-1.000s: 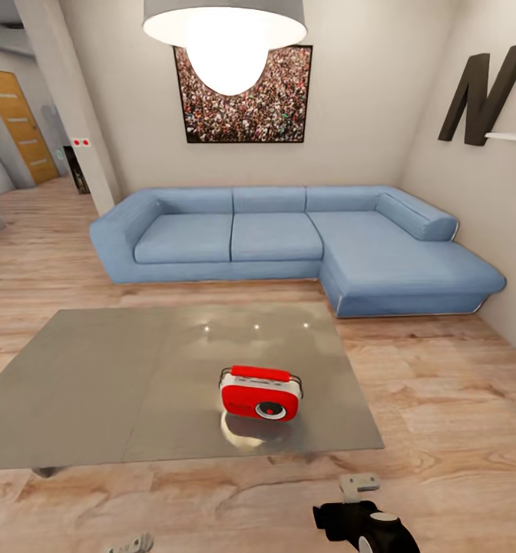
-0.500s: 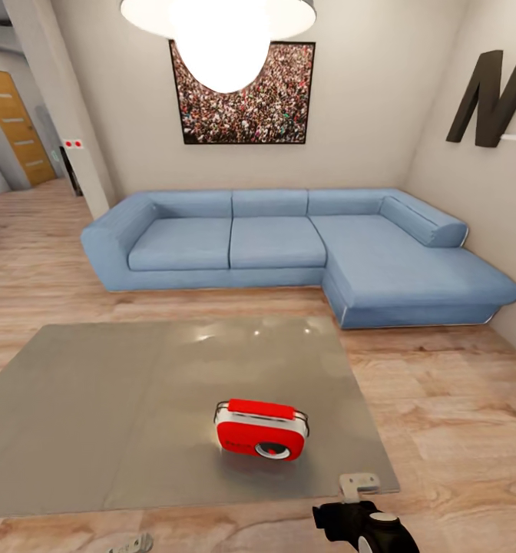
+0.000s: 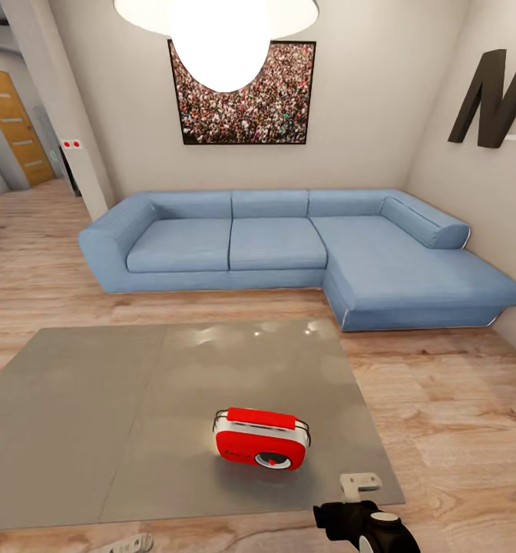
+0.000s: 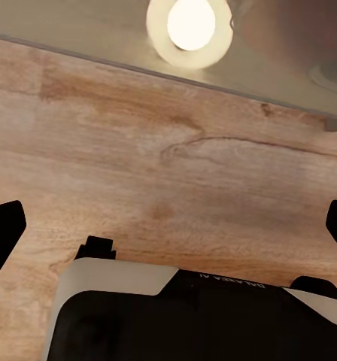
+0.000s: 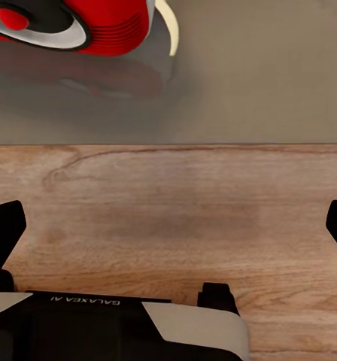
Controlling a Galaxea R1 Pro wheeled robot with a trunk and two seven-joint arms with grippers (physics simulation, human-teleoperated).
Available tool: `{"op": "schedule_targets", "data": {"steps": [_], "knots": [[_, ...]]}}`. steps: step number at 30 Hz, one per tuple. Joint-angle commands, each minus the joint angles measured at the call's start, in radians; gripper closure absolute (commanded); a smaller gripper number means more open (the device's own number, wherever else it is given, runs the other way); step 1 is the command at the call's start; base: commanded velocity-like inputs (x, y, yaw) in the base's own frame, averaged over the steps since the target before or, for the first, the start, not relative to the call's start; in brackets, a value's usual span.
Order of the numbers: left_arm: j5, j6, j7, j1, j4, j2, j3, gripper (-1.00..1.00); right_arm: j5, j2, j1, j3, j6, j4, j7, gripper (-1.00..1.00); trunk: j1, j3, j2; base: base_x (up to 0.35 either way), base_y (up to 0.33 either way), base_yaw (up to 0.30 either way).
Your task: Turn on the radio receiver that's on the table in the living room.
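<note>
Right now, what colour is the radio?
Red with white sides; the radio shows best in the head view.

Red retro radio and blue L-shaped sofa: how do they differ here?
The small red retro radio sits on the glossy grey table; the large blue L-shaped sofa stands on the wood plank floor by the wall. The radio is hard and shiny, the sofa soft and matte. Neither gripper touches either.

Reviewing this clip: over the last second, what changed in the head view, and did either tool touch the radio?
The whole view shifted: the camera moved closer to the table, so the radio sits lower and nearer in the picture. That is the robot advancing, not the radio moving. The right tool keeps its place at the bottom edge, short of the radio. Nothing was gripped or let go. Sofa and picture unchanged.
</note>
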Motion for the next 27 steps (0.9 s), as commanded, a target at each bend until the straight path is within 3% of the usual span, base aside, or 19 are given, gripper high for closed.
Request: {"op": "schedule_targets", "data": {"steps": [1, 27], "knots": [[0.000, 0.000, 0.000, 0.000, 0.000, 0.000, 0.000, -1.00, 0.000, 0.000, 0.000, 0.000, 0.000, 0.000, 0.000, -1.00, 0.000, 0.000, 0.000, 0.000, 0.000, 0.000], [0.000, 0.000, 0.000, 0.000, 0.000, 0.000, 0.002, -1.00, -0.004, 0.000, 0.000, -0.015, -0.003, 0.002, 0.002, -1.00, 0.000, 0.000, 0.000, 0.000, 0.000, 0.000]]}}
